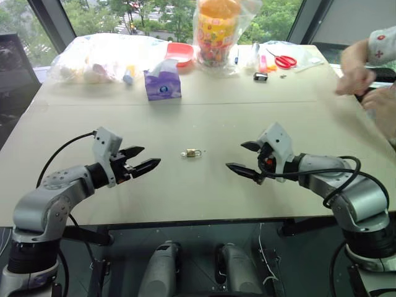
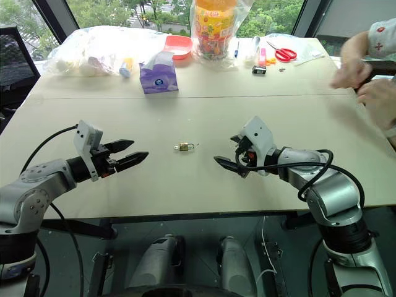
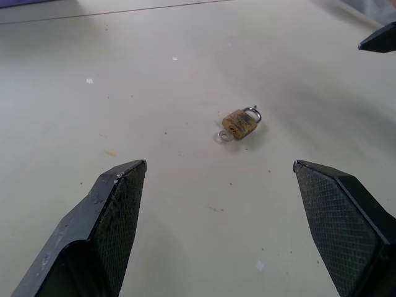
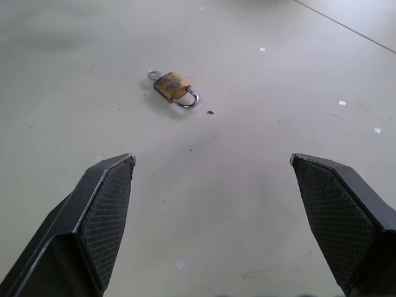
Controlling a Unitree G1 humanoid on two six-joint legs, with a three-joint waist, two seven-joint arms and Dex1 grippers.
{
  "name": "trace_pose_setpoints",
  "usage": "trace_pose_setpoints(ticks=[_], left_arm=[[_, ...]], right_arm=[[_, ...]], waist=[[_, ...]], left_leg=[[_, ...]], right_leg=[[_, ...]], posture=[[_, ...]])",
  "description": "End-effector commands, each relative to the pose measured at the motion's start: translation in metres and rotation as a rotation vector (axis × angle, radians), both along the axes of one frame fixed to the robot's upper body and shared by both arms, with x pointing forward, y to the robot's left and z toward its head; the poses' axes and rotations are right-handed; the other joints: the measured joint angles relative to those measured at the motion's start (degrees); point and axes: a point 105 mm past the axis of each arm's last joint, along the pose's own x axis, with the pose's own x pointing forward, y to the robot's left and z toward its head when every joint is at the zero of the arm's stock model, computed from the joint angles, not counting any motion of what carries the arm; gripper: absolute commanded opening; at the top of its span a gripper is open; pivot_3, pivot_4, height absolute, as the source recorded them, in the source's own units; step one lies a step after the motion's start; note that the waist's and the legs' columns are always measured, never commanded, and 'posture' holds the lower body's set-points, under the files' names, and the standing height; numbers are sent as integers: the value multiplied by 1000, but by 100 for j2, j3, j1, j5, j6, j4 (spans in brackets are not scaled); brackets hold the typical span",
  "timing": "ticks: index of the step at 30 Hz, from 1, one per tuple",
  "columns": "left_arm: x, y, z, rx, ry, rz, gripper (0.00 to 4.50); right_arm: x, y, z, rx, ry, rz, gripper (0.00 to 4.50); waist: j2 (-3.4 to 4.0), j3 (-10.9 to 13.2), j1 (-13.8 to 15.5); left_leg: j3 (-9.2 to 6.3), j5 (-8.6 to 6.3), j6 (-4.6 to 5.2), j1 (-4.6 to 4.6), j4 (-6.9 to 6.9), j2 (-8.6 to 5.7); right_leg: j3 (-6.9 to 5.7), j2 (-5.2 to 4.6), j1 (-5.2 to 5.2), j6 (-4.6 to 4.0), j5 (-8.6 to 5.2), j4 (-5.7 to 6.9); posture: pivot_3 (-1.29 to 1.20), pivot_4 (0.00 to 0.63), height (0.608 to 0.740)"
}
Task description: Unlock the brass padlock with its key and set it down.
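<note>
The brass padlock (image 1: 192,153) lies flat on the beige table, midway between my two grippers, its silver shackle (image 4: 187,99) closed. At the end of the block opposite the shackle shows the small silvery head of the key (image 3: 223,136); I cannot tell how far it sits in the lock. My left gripper (image 1: 150,156) hovers open to the left of the padlock, pointing at it with nothing between its fingers. My right gripper (image 1: 235,156) hovers open on the other side, also aimed at the padlock and empty. Neither one touches it.
Along the table's far side stand a purple tissue box (image 1: 163,83), a clear bag of items (image 1: 99,59), a red bowl (image 1: 180,52), an orange jar (image 1: 216,28), red scissors (image 1: 284,60) and a small black-and-white clip (image 1: 260,77). A person's hands (image 1: 359,68) rest at the far right.
</note>
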Motion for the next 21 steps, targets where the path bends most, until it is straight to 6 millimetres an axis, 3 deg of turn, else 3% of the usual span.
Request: trace_pose_setpoints(ticks=[1, 17, 21], left_arm=[[1, 0, 12, -24, -58, -5, 3937], [3, -5, 15, -25, -60, -23, 3937], [1, -1, 9, 108, -41, -94, 3937]], right_arm=[[1, 2, 10, -4, -54, 15, 4214], [7, 3, 9, -19, -46, 14, 4214], [22, 14, 2, -86, -2, 31, 4214]], waist=[[0, 0, -1], [0, 0, -1], [0, 0, -29]], left_leg=[[0, 6, 9, 0, 0, 0], [0, 8, 14, 0, 3, 0], [2, 9, 14, 1, 5, 0]], right_leg=[[0, 0, 0, 0, 0, 0], [0, 2, 2, 0, 0, 1], [0, 4, -1, -2, 1, 5]], posture=[[0, 150, 740], [0, 150, 740], [0, 150, 740]])
